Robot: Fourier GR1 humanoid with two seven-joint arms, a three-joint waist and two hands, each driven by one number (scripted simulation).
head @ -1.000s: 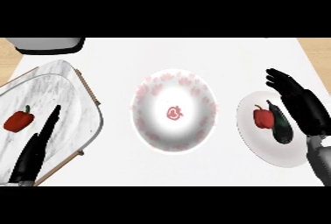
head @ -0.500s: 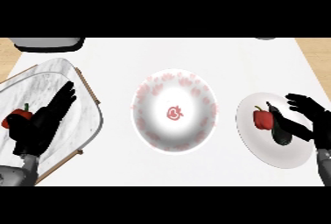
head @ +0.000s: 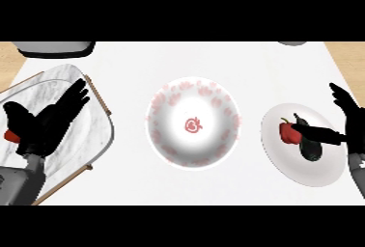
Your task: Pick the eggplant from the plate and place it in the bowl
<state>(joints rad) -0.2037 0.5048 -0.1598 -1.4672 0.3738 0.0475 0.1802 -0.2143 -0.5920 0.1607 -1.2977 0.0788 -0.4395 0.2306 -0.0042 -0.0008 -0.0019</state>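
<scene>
On the white plate (head: 306,169) at the right lies the dark eggplant (head: 309,148), with a red pepper (head: 288,133) next to it on its left. My right hand (head: 351,121) hangs over the plate's right side, fingers straight, its thumb lying across the eggplant. The white bowl (head: 192,121) with red speckles and a red mark in its bottom stands in the middle of the counter. At the left my left hand (head: 41,122) rests open, fingers up, above the marble board.
A marble board (head: 85,140) with a wooden rim lies at the left; a red thing (head: 9,136) peeks out beside my left hand. A grey object (head: 55,47) sits at the back left edge.
My right hand has moved slightly right, its thumb now over the eggplant. My left hand has risen and spread wider over the board, covering most of the red thing.
</scene>
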